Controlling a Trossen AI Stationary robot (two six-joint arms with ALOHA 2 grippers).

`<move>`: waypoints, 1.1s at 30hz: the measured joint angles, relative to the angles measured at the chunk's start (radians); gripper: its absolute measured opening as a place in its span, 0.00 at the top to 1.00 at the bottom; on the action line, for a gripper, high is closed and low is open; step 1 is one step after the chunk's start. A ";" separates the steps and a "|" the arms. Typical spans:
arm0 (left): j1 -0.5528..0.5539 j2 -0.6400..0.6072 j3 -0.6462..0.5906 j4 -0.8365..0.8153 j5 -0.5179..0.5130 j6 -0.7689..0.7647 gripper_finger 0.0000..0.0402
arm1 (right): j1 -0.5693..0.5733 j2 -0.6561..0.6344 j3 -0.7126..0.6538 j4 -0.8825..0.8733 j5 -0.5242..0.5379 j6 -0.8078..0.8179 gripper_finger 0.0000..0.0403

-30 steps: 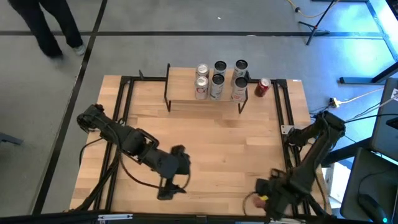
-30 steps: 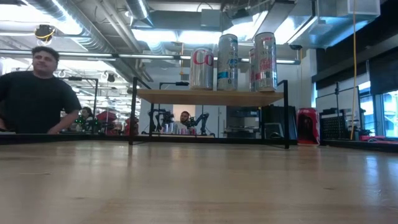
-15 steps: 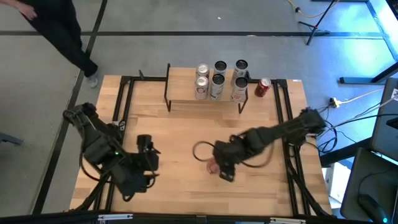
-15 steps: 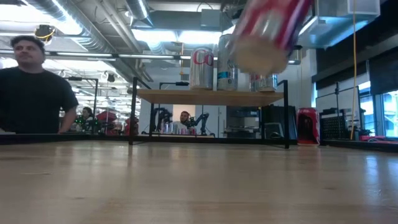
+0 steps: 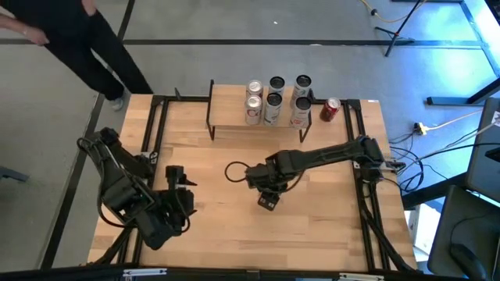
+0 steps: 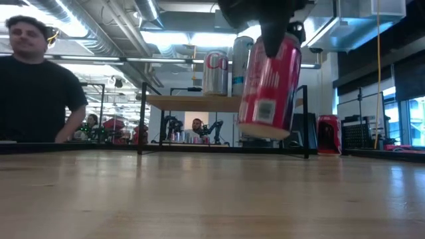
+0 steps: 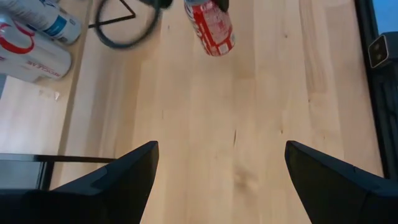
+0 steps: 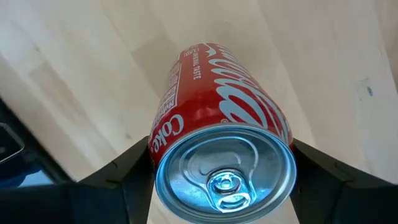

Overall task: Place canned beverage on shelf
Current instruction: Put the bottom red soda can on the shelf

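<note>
The right hand pinches a red Coke can by its upper end, holding it tilted above the middle of the counter, clear of the wood. White script and "Coke" show on its side, its silver top facing the wrist. The shelf stands at twelve o'clock with six cans. Another red can sits at its right. The left hand waits spread at eight o'clock.
</note>
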 joint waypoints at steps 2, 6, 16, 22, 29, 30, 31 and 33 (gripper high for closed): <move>0.003 -0.006 0.000 0.000 -0.003 0.001 0.16 | -0.006 0.019 0.000 0.001 0.011 0.000 0.34; 0.007 -0.006 -0.001 0.002 -0.002 0.001 0.16 | -0.006 0.056 0.000 0.016 0.028 -0.001 0.34; 0.016 -0.006 -0.001 0.004 0.008 0.002 0.16 | -0.005 0.108 0.003 0.068 0.034 -0.022 0.32; 0.016 -0.006 -0.001 0.049 0.009 0.002 0.16 | -0.005 0.111 -0.001 0.091 0.066 -0.027 0.05; 0.018 0.000 -0.001 0.075 0.004 -0.009 0.16 | 0.010 0.078 0.149 -0.053 0.039 -0.124 0.15; 0.019 0.005 -0.001 0.088 0.007 -0.020 0.16 | 0.018 0.057 0.175 -0.094 0.054 -0.150 0.17; 0.021 0.007 -0.001 0.094 0.007 -0.034 0.16 | 0.033 0.033 0.192 -0.127 0.079 -0.180 0.18; 0.032 0.014 -0.002 0.117 0.006 -0.077 0.16 | 0.062 -0.027 0.198 -0.177 0.117 -0.224 0.20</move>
